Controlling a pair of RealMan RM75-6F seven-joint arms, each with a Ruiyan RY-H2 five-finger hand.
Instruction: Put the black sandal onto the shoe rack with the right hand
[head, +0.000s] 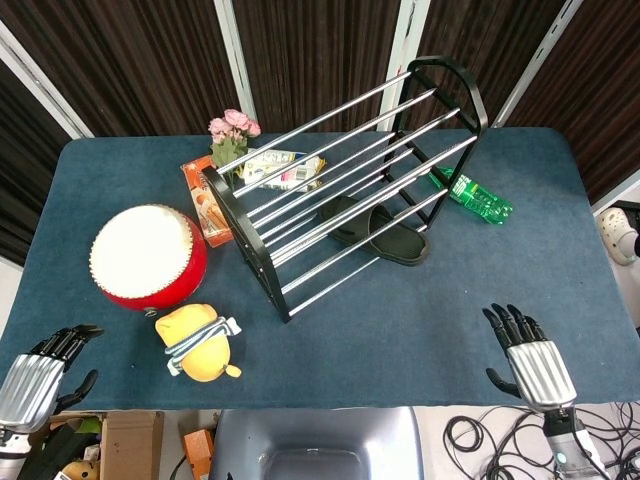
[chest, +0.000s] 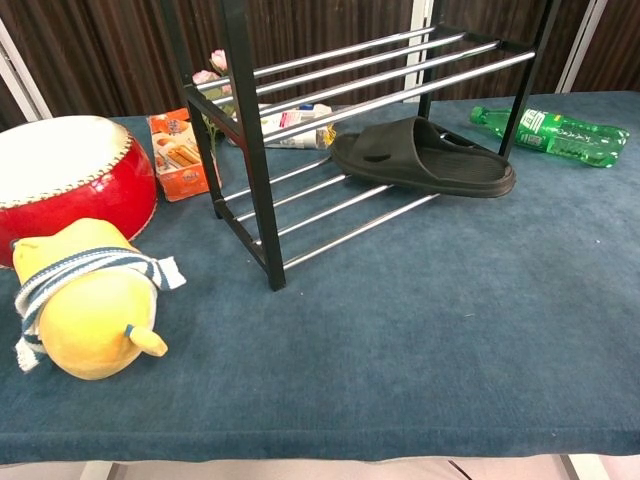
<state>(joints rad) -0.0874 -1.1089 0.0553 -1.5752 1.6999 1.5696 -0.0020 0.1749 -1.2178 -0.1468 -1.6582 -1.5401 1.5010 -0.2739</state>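
The black sandal (head: 378, 229) (chest: 425, 157) lies flat on the lower bars of the black and chrome shoe rack (head: 340, 180) (chest: 250, 150), its heel end sticking out past the bars on the right. My right hand (head: 526, 362) hovers at the table's near right edge, fingers spread, holding nothing, well away from the sandal. My left hand (head: 38, 377) hangs off the near left corner, fingers loosely apart and empty. Neither hand shows in the chest view.
A red drum (head: 147, 255) (chest: 60, 175) and a yellow plush toy (head: 199, 341) (chest: 85, 300) sit left of the rack. An orange snack box (head: 203, 208), pink flowers (head: 232, 130) and a white packet (head: 280, 168) lie behind it. A green bottle (head: 472, 196) (chest: 555, 133) lies to the right.
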